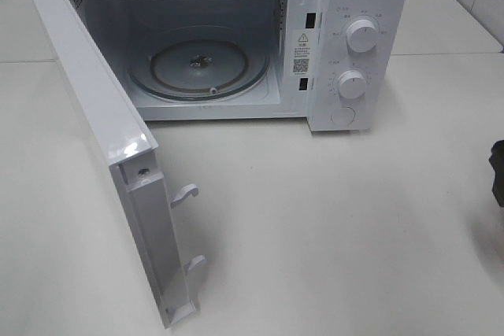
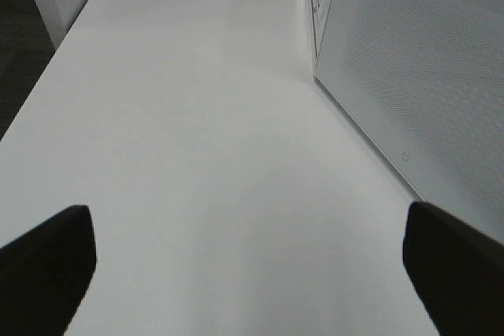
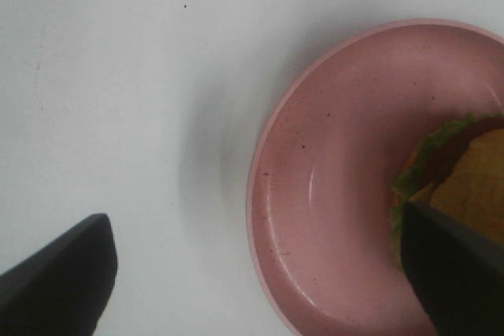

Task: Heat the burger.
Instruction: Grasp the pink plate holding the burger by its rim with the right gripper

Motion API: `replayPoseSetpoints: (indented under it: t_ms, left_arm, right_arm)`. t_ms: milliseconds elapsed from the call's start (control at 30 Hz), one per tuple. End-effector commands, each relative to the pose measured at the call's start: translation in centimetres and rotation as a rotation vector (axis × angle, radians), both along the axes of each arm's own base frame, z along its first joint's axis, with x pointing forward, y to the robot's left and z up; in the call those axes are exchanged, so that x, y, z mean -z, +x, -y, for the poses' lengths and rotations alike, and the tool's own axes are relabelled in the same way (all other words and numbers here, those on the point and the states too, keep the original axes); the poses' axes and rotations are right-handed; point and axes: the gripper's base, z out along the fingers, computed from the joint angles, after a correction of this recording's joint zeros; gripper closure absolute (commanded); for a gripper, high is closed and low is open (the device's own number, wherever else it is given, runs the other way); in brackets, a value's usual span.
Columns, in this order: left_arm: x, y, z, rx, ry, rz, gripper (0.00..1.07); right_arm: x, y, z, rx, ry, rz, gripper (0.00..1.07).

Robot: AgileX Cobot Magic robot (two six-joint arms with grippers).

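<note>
Right wrist view: the golden-bunned, lettuce-edged burger [image 3: 465, 186] sits on a round pink plate [image 3: 331, 194] on the white worktop [image 3: 118, 76]. I see both right gripper [image 3: 256, 222] and left gripper [image 2: 248, 212] spread wide, empty.

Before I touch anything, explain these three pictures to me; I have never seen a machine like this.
This is a two-armed robot at a white table. One picture comes from a camera mounted high: it shows a white microwave with its door swung open and the glass turntable bare. The other two come from cameras on the wrists. The left fingers are spread over the table beside the door. The right fingers are spread above a pink plate carrying the burger. Neither holds anything.
</note>
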Motion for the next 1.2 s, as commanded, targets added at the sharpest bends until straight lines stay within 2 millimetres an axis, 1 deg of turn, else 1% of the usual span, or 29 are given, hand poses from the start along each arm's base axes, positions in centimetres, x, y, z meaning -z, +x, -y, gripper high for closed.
replayPoseSetpoints:
  t_ms: [33,100,133,200,233,267,300,333,367,400,433,500,567,600,633,767,800,867,900,1033,1100,1133,1200]
  left_arm:
    - [0.1,0.0,0.0,0.001,0.001,-0.006,0.09]
    - [0.1,0.0,0.0,0.001,0.001,-0.006,0.09]
    - [0.1,0.0,0.0,0.001,0.001,-0.006,0.09]
    - [0.1,0.0,0.0,0.001,0.001,-0.006,0.09]
    - [0.1,0.0,0.0,0.001,0.001,-0.006,0.09]
    - [0.1,0.0,0.0,0.001,0.001,-0.006,0.09]
    - [0.1,0.0,0.0,0.001,0.001,-0.006,0.09]
    - [0.1,0.0,0.0,0.001,0.001,-0.006,0.09]
    - [0.1,0.0,0.0,0.001,0.001,-0.006,0.09]
    - [0.1,0.0,0.0,0.001,0.001,-0.006,0.09]
    - [0.1,0.0,0.0,0.001,0.001,-0.006,0.09]
    - [0.1,0.0,0.0,0.001,0.001,-0.006,0.09]
    - [0.1,0.0,0.0,0.001,0.001,-0.006,0.09]
    - [0.1,0.0,0.0,0.001,0.001,-0.006,0.09]
    - [0.1,0.0,0.0,0.001,0.001,-0.006,0.09]
    - [0.1,0.0,0.0,0.001,0.001,-0.006,0.09]
    - [0.1,0.0,0.0,0.001,0.001,-0.006,0.09]
    - [0.1,0.0,0.0,0.001,0.001,-0.006,0.09]
    - [0.1,0.0,0.0,0.001,0.001,-0.006,0.09]
    - [0.1,0.0,0.0,0.001,0.001,-0.006,0.09]
    - [0.1,0.0,0.0,0.001,0.001,-0.006,0.09]
    - [0.1,0.0,0.0,0.001,0.001,-0.006,0.09]
    - [0.1,0.0,0.0,0.001,0.001,-0.006,0.09]
  right_arm:
    - [0.6,-0.2,0.2,0.014,0.017,0.018,0.19]
    - [1.5,-0.3,0.5,0.031,0.025,0.025,0.19]
    - [1.5,-0.3,0.5,0.031,0.025,0.025,0.19]
    - [2.6,-0.3,0.6,0.043,0.031,0.004,0.20]
    - [2.6,-0.3,0.6,0.043,0.031,0.004,0.20]
    - [3.5,-0.2,0.5,0.041,0.033,-0.015,0.20]
    - [3.5,-0.2,0.5,0.041,0.033,-0.015,0.20]
    - [4.0,-0.1,0.5,0.042,0.034,-0.029,0.20]
    - [5.1,0.0,0.5,0.046,0.037,-0.057,0.20]
    - [5.1,0.0,0.5,0.046,0.037,-0.057,0.20]
    - [5.9,0.3,0.6,0.048,0.037,-0.072,0.20]
    - [6.3,0.4,0.8,0.060,0.040,-0.078,0.20]
    - [7.3,0.8,1.4,0.082,0.046,-0.089,0.20]
    - [7.3,0.8,1.4,0.082,0.046,-0.089,0.20]
    - [7.8,1.0,1.6,0.088,0.048,-0.092,0.20]
    - [8.6,1.3,1.7,0.077,0.044,-0.108,0.20]
    - [9.2,1.4,1.7,0.077,0.047,-0.122,0.21]
    - [9.4,1.4,1.8,0.081,0.048,-0.127,0.21]
    - [10.0,1.5,2.0,0.088,0.051,-0.135,0.21]
    - [10.2,1.6,2.1,0.085,0.050,-0.136,0.23]
    - [10.2,1.7,2.2,0.085,0.048,-0.130,0.28]
    - [10.2,1.7,2.2,0.085,0.048,-0.130,0.28]
    - [10.2,1.8,2.2,0.105,0.046,-0.111,0.43]
